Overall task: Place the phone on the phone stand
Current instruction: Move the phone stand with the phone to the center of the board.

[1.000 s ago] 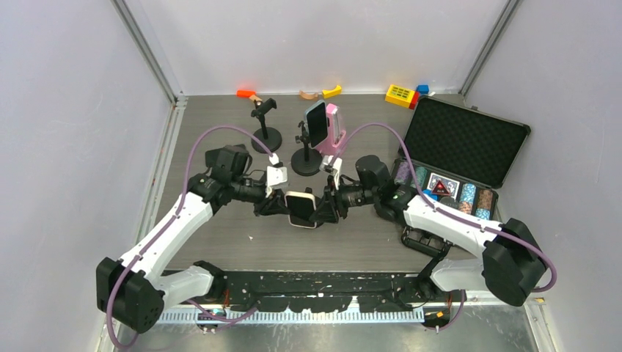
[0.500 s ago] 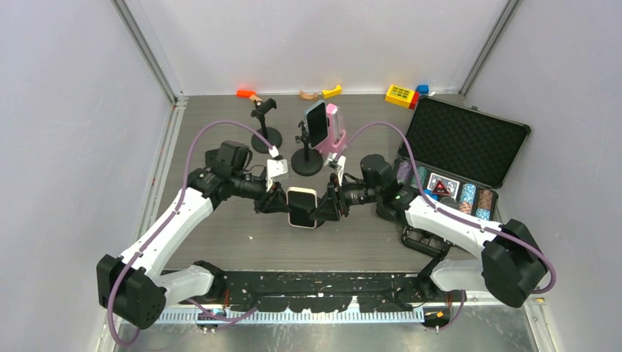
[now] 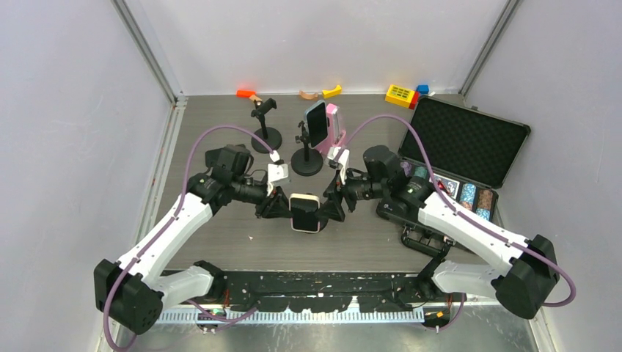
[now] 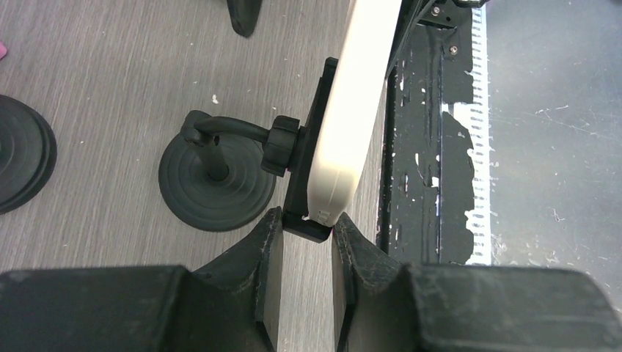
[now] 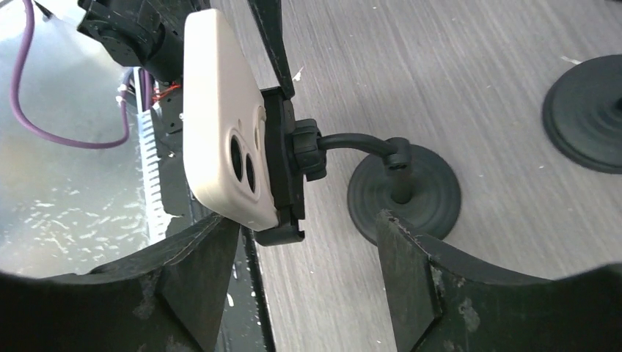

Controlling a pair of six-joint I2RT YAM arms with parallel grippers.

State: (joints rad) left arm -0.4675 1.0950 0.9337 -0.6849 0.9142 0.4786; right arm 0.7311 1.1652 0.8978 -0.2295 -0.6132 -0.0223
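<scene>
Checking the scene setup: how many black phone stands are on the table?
3: empty black stand back left; middle black stand holding a dark phone; near black stand holding a cream phone. The pink item may hide another.

Overhead: the phone (image 3: 304, 213) lies screen-up over the phone stand (image 4: 216, 180), whose base partly shows past the phone's right edge. The right arm crosses the open case (image 3: 469, 143) and hides part of its tray. The small coloured pieces (image 3: 400, 94) at the worktop's (image 3: 242, 242) far edge are too small to name.

Left wrist: the phone's upper end runs off the top edge. A second round base (image 4: 22, 165) is cut by the left edge.

Right wrist: the phone's screen faces away. Another base (image 5: 587, 110) is cropped at the right.
</scene>
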